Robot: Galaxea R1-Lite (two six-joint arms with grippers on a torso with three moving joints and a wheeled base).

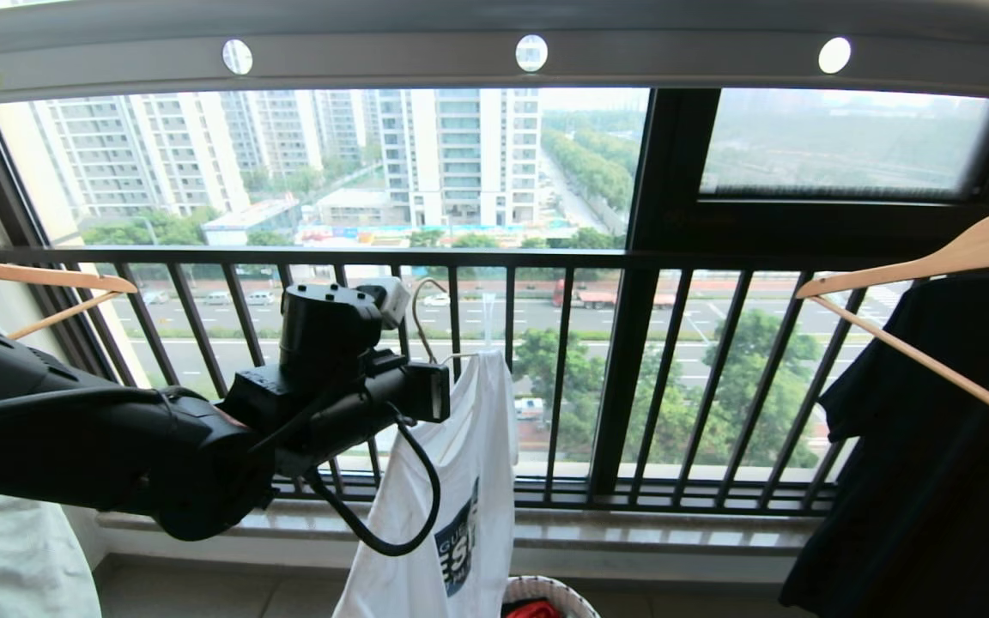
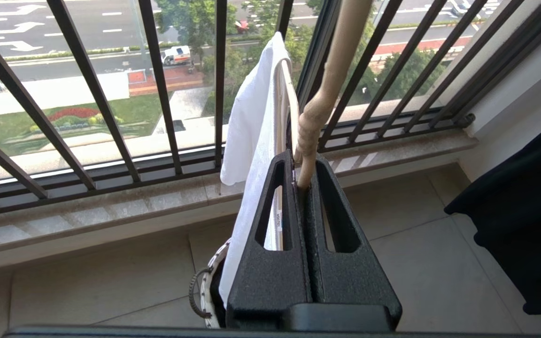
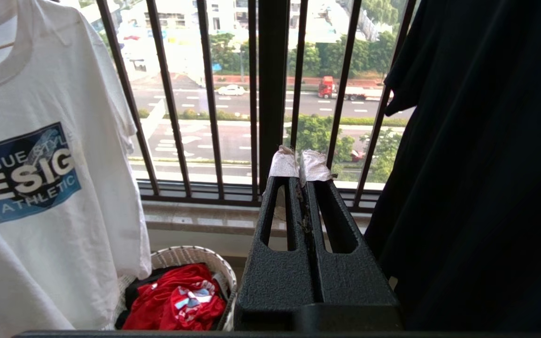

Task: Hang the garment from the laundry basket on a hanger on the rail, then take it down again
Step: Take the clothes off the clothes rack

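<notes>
White cotton garment (image 1: 452,506) hangs vertically, long axis up-down, printed side facing right, on cream wire hanger (image 2: 320,108) clenched in left gripper (image 2: 304,176), below perforated grey metal rail (image 1: 494,51). Woven basket (image 3: 190,258) beneath. Right gripper (image 3: 299,166) clamped together, empty.

The rail (image 1: 494,60) ran across the top of the scene, with the window railing (image 1: 546,257) beyond and below it. The garment (image 1: 460,481) hung on the hanger (image 1: 422,318) near the middle, under the rail and in front of the railing, with the left end effector (image 2: 304,183) clamped on the hanger's neck and the laundry basket (image 1: 550,592) on the floor below, just right of the garment's hem. A wooden hanger (image 1: 932,257) carrying a black garment (image 1: 932,463) hung far right, and another wooden hanger (image 1: 31,276) far left.
</notes>
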